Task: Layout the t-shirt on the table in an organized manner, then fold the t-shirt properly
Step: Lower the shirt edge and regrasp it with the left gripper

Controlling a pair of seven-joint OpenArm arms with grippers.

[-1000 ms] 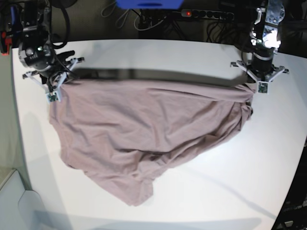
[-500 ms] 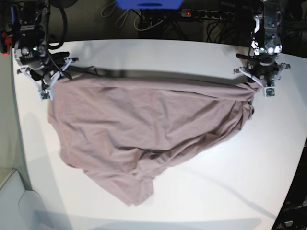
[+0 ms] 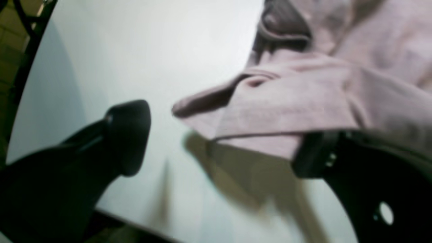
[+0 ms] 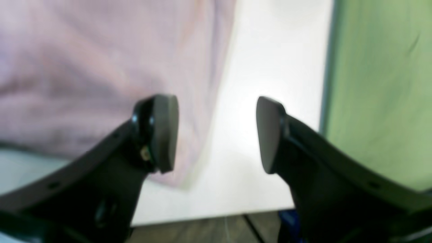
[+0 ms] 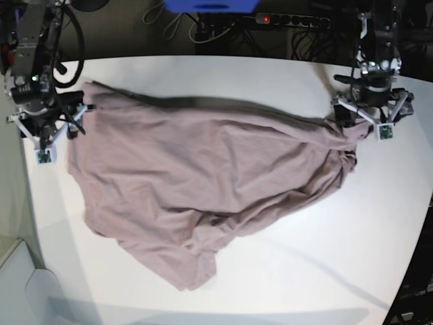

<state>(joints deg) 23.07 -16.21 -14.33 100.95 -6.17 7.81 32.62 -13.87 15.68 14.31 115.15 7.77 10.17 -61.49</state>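
The dusty-pink t-shirt (image 5: 203, 169) lies spread but wrinkled across the white table (image 5: 270, 74), with a bunched lower part near the front. My left gripper (image 5: 369, 123) is at the shirt's right end. In the left wrist view the gripper (image 3: 222, 141) is open wide, and a folded edge of the shirt (image 3: 303, 101) lies by its right finger (image 3: 317, 155). My right gripper (image 5: 42, 139) is at the shirt's left corner. In the right wrist view it (image 4: 216, 135) is open and empty, with the shirt (image 4: 84, 67) behind its left finger (image 4: 162, 135) over the table (image 4: 256, 67).
A power strip (image 5: 291, 20) with a red light, cables and a blue object (image 5: 210, 5) lie behind the table's far edge. The table's left edge is close to my right gripper, with a green surface (image 4: 378, 84) beyond it. A pale object (image 5: 20, 284) sits at the front left.
My right gripper has let go of the shirt's left corner and moved left and nearer. The shirt's far edge has gone slack but is still off the table. My left gripper has opened at the right end.
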